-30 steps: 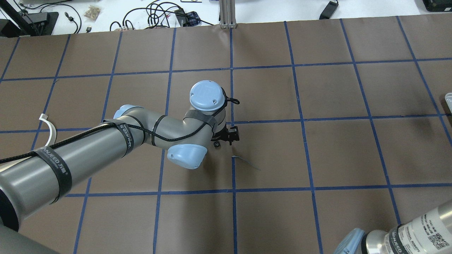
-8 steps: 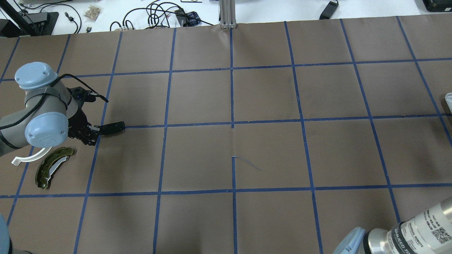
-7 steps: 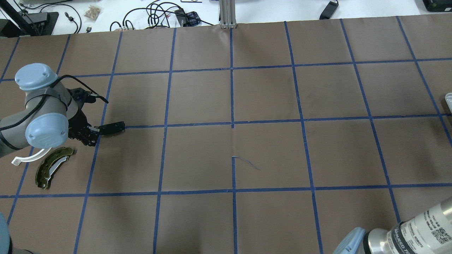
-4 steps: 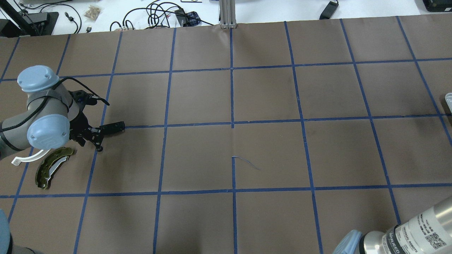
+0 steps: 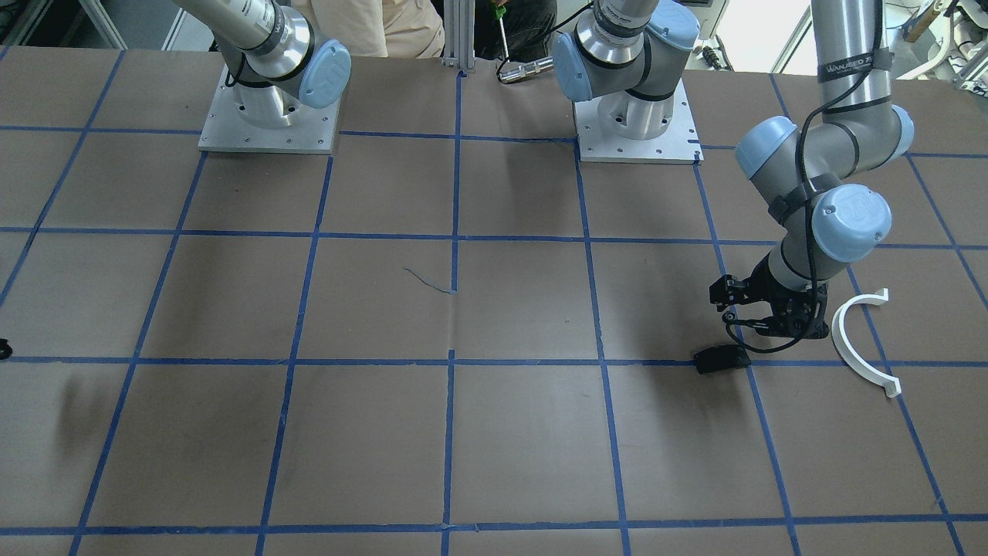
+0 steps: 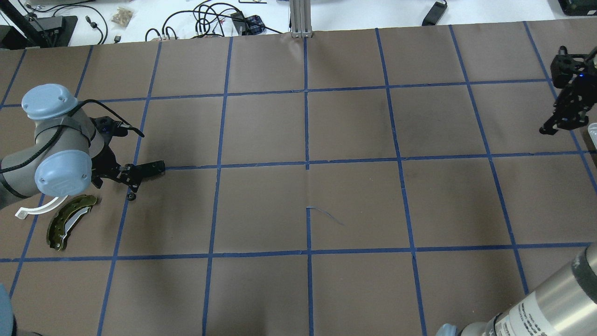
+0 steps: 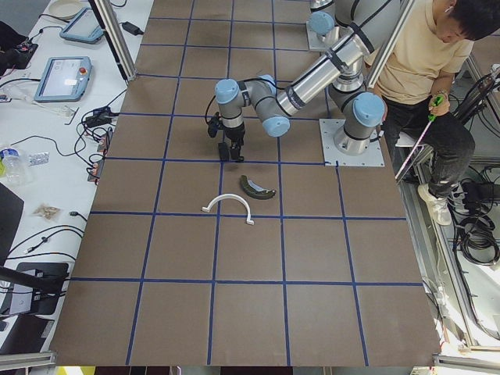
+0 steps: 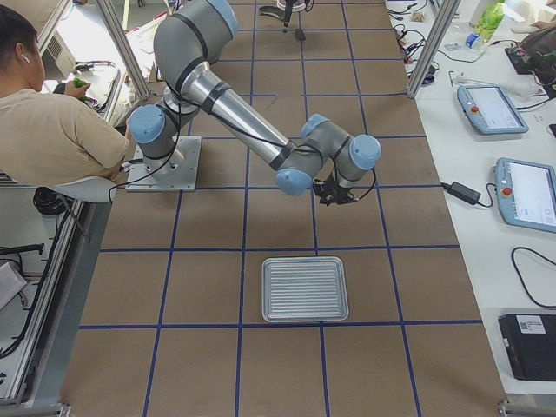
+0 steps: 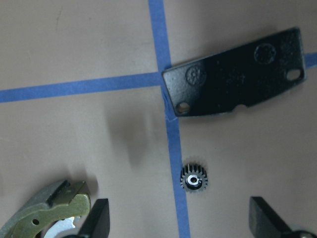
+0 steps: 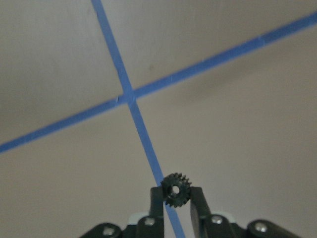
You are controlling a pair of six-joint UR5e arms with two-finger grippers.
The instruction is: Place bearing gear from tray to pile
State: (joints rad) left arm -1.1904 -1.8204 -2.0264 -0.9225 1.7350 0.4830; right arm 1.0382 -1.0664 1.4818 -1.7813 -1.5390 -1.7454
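We see the left gripper (image 9: 178, 201) hanging low over the brown table (image 6: 354, 205), its two fingers spread wide and holding nothing. One small black bearing gear (image 9: 193, 178) lies flat on a blue tape line, just ahead of the gap between those fingers and touching neither. Farther ahead of this claw, past the gear, lies the flat black rectangular plate (image 9: 237, 74), one corner on a crossing of the tape. The gear and the plate are near each other but apart. Close to the outside of one finger we find the end of the olive-green brake shoe (image 9: 44, 218); we cannot tell whether the finger touches it. In the overhead view the white plastic half-ring (image 6: 39, 208) lies just beyond the shoe from the claw, partly hidden under the left arm's elbow. The right gripper (image 10: 176, 191) is well away on the other side of the table. It is clamped on a second bearing gear (image 10: 176, 187), which lies level between the fingertips above a tape line. The ribbed metal tray (image 8: 266, 291) sits near this claw, not under it.
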